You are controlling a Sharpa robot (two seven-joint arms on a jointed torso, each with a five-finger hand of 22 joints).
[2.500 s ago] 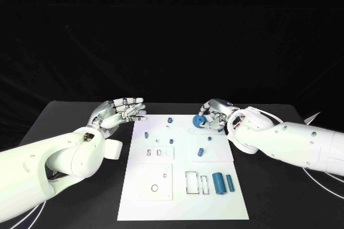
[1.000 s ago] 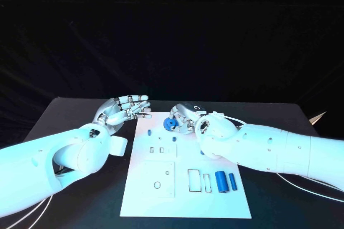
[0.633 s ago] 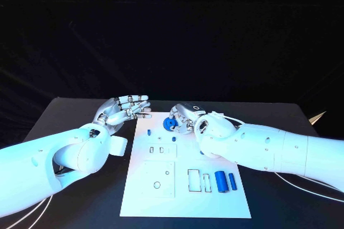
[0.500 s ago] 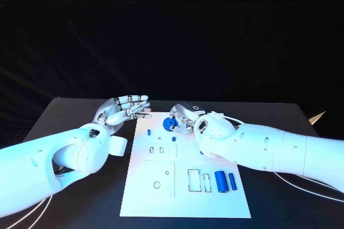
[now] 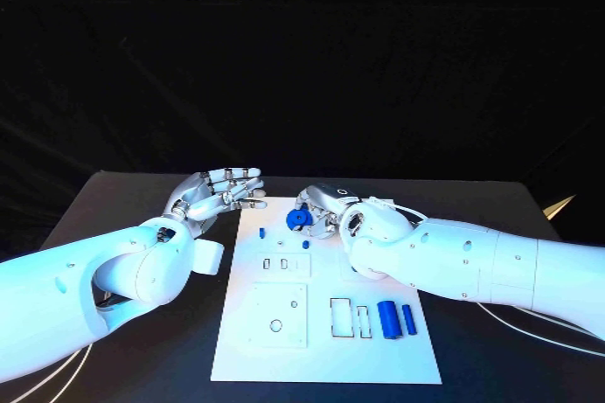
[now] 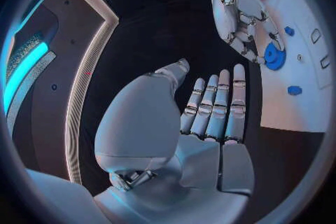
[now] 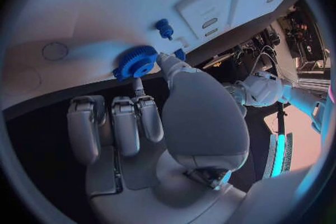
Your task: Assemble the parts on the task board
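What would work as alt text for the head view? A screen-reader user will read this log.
The right hand holds a blue gear over the far end of a white task board on a black table. The left hand hovers beside it, fingers apart, holding nothing. Two blue cylinders lie near the board's right edge.

No readable text, label, brand, number or sign is to be found on anything in the pictures.
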